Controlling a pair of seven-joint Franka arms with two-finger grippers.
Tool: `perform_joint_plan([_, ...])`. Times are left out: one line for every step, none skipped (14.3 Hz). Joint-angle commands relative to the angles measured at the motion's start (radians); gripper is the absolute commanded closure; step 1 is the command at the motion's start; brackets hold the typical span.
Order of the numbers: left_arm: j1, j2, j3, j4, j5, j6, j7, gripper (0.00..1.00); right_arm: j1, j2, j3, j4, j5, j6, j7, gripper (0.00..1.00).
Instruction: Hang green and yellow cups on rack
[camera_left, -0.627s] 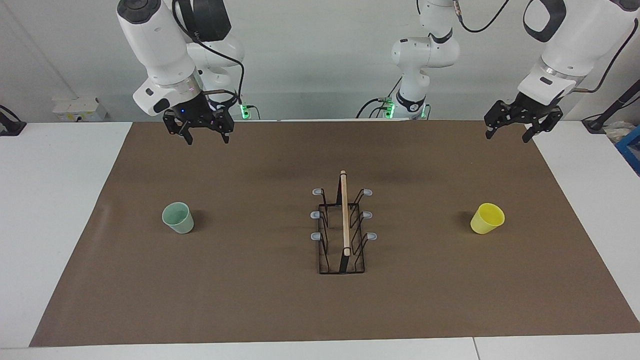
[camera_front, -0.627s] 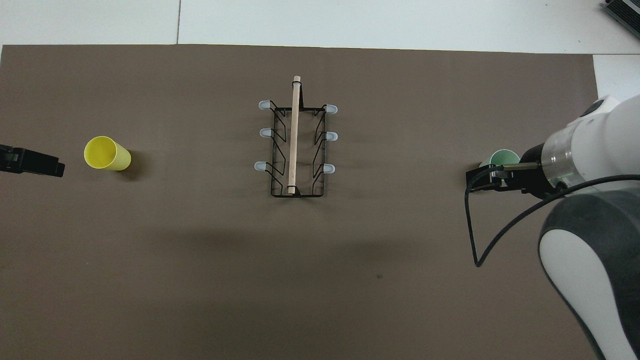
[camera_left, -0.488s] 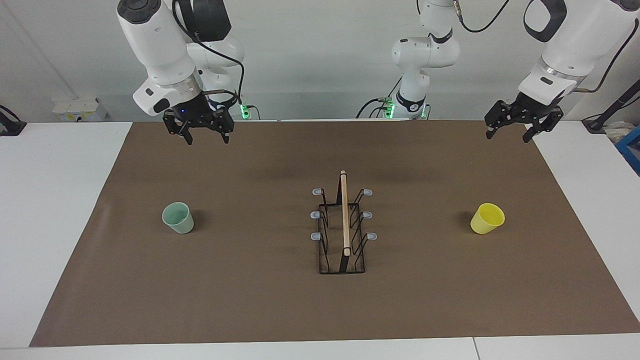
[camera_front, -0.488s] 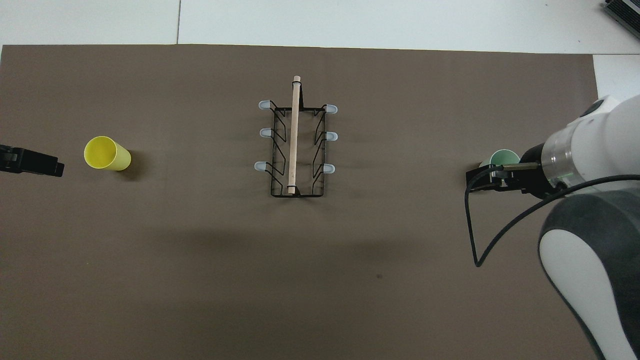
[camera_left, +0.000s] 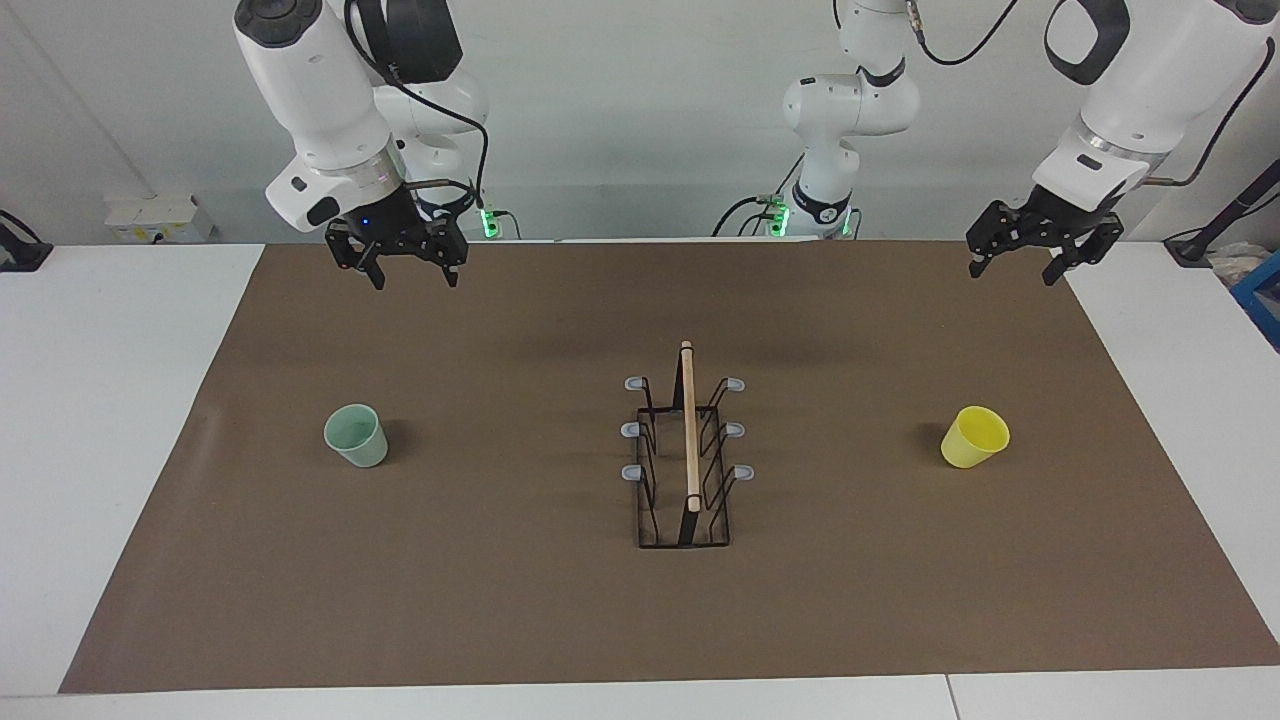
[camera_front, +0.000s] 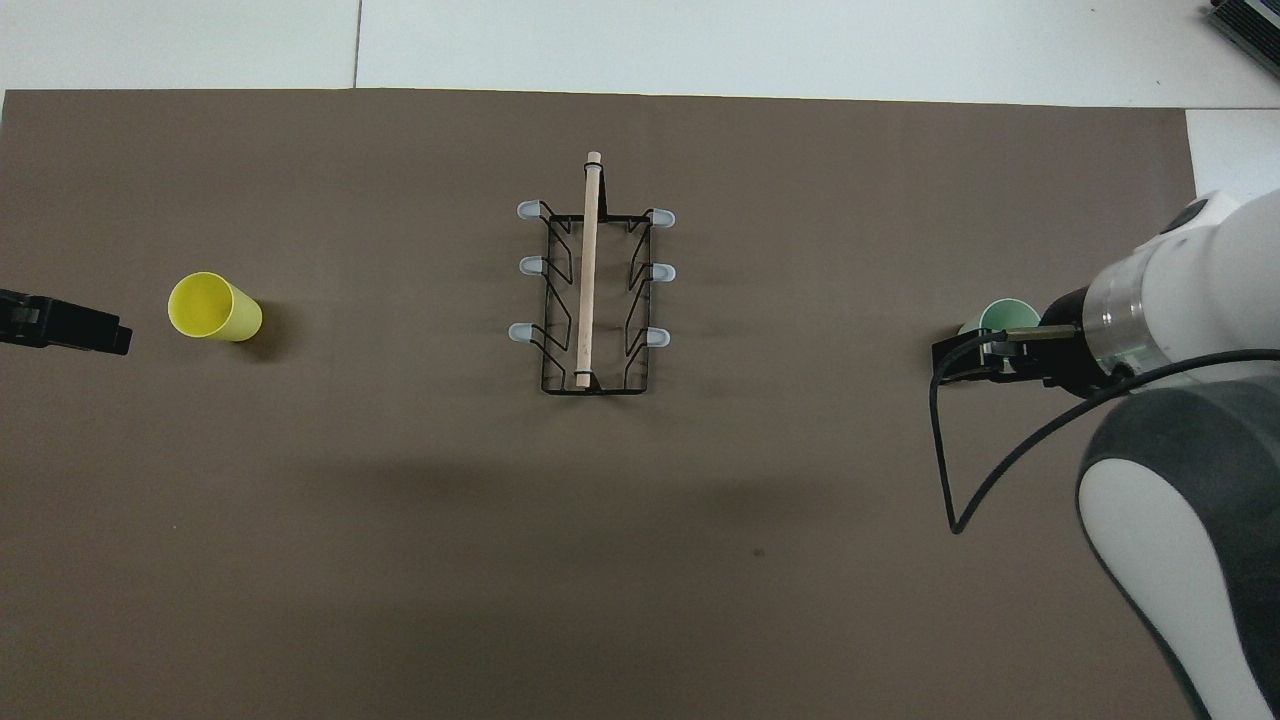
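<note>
Hovering high over the brown mat's robot-side edge, right gripper and left gripper both point down, jaws spread wide, nothing held. Rack stands mid-mat, all prongs bare. Green cup sits upright well apart from the rack toward the right arm's end, yellow cup toward the left arm's end, upright.

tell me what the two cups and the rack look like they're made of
Green cup and yellow cup: probably plastic, with thin walls and smooth, even colour. Rack: thin black wire, likely metal, a pale wood-looking top bar, and grey prong tips, maybe rubber.
</note>
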Motion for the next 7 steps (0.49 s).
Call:
perform_joint_plan([0.008,-0.017,0.001,-0.016,-0.021,-0.008,-0.081,0.0,-0.018,0.009,0.013,0.011,-0.013,0.013,-0.042,0.0])
perform_joint_plan([0.008,-0.013,0.003,-0.016,-0.034,-0.005,-0.109,0.0,-0.018,0.009,0.013,0.011,-0.013,0.01,-0.044,0.0])
perform_joint_plan([0.008,-0.005,0.003,-0.014,-0.047,-0.006,-0.131,0.0,-0.018,0.009,0.013,0.011,-0.022,0.013,-0.044,0.0])
perform_joint_plan([0.011,0.0,0.004,-0.014,-0.054,-0.005,-0.151,0.0,-0.018,0.009,0.013,0.011,-0.044,0.015,-0.055,0.0])
perform_joint_plan([0.012,0.007,0.006,-0.014,-0.061,-0.003,-0.174,0.0,-0.013,0.009,0.015,0.011,-0.071,0.022,-0.096,0.0])
perform_joint_plan([0.011,0.029,0.021,-0.01,-0.079,0.003,-0.222,0.0,-0.013,0.009,0.015,0.011,-0.097,0.022,-0.155,0.0])
perform_joint_plan([0.011,0.047,0.039,-0.002,-0.1,0.009,-0.268,0.0,-0.013,0.009,0.013,0.009,-0.119,0.019,-0.215,0.0])
